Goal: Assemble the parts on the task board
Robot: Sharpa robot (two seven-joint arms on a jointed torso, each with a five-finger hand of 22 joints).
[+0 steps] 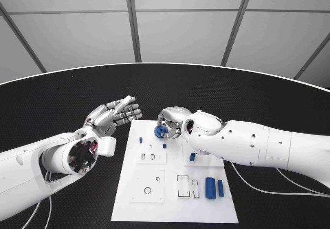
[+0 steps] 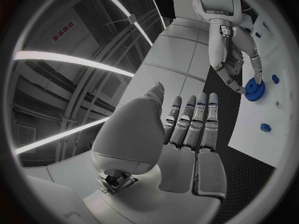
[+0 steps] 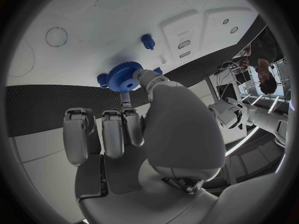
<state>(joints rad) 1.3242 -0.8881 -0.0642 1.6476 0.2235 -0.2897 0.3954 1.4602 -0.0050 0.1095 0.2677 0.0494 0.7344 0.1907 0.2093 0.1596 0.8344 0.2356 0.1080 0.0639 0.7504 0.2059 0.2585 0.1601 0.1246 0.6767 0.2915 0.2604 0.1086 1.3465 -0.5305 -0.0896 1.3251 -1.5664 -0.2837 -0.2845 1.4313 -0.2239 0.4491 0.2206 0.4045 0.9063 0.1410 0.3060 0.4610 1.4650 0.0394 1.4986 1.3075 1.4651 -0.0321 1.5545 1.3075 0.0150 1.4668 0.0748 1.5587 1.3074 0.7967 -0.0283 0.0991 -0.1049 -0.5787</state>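
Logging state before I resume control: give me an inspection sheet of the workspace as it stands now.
Surface: black table, task board lying white at its middle.
Job's things: blue gear at the board's far edge, held by the right hand; two small blue pegs standing near it; two blue cylinders lying at the board's right side; another blue piece under the right arm, partly hidden.
Clutter: nothing seen.
Hands: left hand raised beside the board, fingers straight, holding nothing; right hand pinches the gear.
Cables: thin cable trailing from the right arm across the table.
Surroundings: pale panelled wall beyond the table.
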